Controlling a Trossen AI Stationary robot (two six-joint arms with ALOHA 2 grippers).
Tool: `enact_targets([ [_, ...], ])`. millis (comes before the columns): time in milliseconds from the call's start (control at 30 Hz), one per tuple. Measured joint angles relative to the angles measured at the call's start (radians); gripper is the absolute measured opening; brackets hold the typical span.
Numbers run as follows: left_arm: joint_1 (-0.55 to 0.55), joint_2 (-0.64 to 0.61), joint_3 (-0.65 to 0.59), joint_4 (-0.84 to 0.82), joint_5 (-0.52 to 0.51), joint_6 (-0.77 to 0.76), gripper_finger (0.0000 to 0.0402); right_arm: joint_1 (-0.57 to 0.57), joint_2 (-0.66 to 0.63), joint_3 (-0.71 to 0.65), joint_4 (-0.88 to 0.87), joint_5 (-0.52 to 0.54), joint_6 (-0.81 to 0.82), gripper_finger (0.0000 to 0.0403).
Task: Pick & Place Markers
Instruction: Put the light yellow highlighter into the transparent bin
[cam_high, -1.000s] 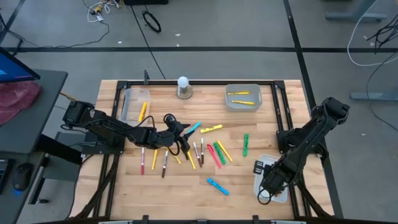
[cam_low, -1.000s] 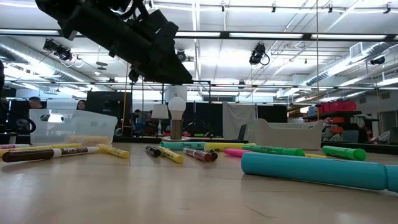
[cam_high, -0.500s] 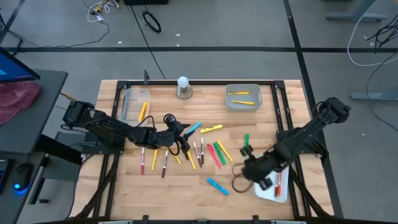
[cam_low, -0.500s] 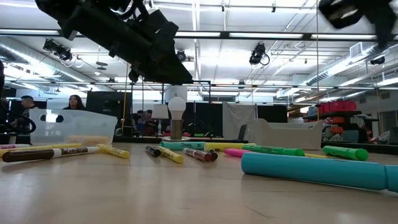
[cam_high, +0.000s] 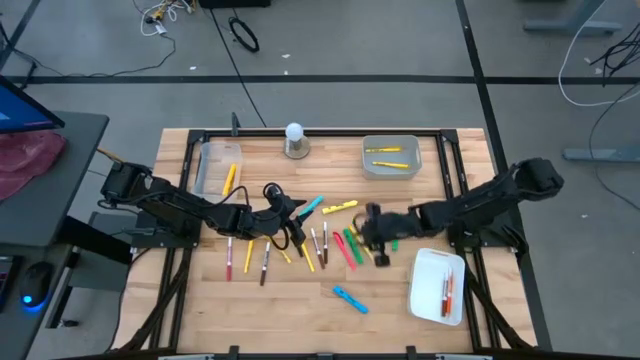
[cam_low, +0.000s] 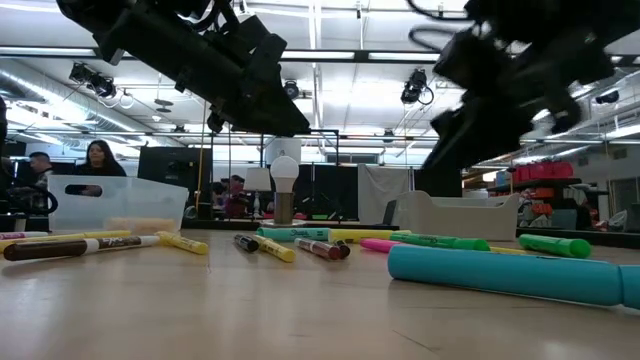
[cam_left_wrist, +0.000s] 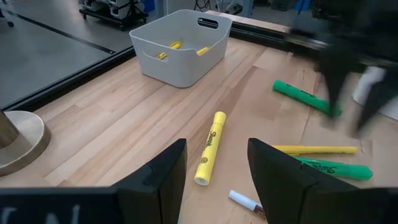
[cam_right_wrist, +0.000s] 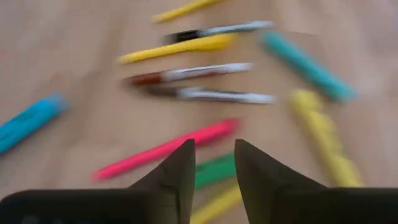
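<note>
The right end effector (cam_high: 378, 240) has swung away from the white tray (cam_high: 437, 287) at the tabletop's near right corner, where it hung a second ago, and now hovers over the middle cluster of markers (cam_high: 335, 243), just above the green (cam_high: 352, 243) and pink (cam_right_wrist: 168, 150) ones. Its fingers (cam_right_wrist: 180, 171) stand narrowly apart with nothing between them. Judging by the two red markers (cam_high: 446, 292) lying in the tray, a drop-off looks done and the next pick is starting.

The left end effector (cam_high: 296, 214) has not moved, hanging over the cluster's left side, fingers (cam_left_wrist: 163, 175) open and empty, a yellow highlighter (cam_left_wrist: 209, 148) ahead of them.

Count: two markers in the white tray, two yellow in the grey bin (cam_high: 391, 157), one yellow in the clear bin (cam_high: 218, 165). Loose on the tabletop (cam_high: 300, 300) are roughly fifteen; two are light blue (cam_high: 350, 298), at least two green, the rest overlap too much to count surely.
</note>
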Motion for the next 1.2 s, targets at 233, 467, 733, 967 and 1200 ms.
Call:
enact_targets([
  [233, 0.001, 0.0, 0.0, 0.0, 0.0, 0.0, 0.0177, -0.15, 0.004, -0.011, 0.038, 0.099, 0.036, 0.0183],
  [467, 0.001, 0.0, 0.0, 0.0, 0.0, -0.014, 0.0177, -0.259, 0.075, -0.012, 0.162, 0.008, -0.001, 0.0239],
  [733, 0.001, 0.0, 0.0, -0.002, 0.0, -0.012, 0.0177, -0.265, 0.224, -0.011, 0.359, -0.026, -0.042, 0.0236],
  [967, 0.001, 0.0, 0.0, -0.005, -0.004, -0.007, 0.0177, -0.301, 0.31, -0.002, 0.356, -0.023, -0.107, 0.0217],
  [1200, 0.001, 0.0, 0.0, -0.006, -0.004, -0.007, 0.0177, -0.35, 0.311, 0.0, 0.231, -0.044, -0.149, 0.0184],
])
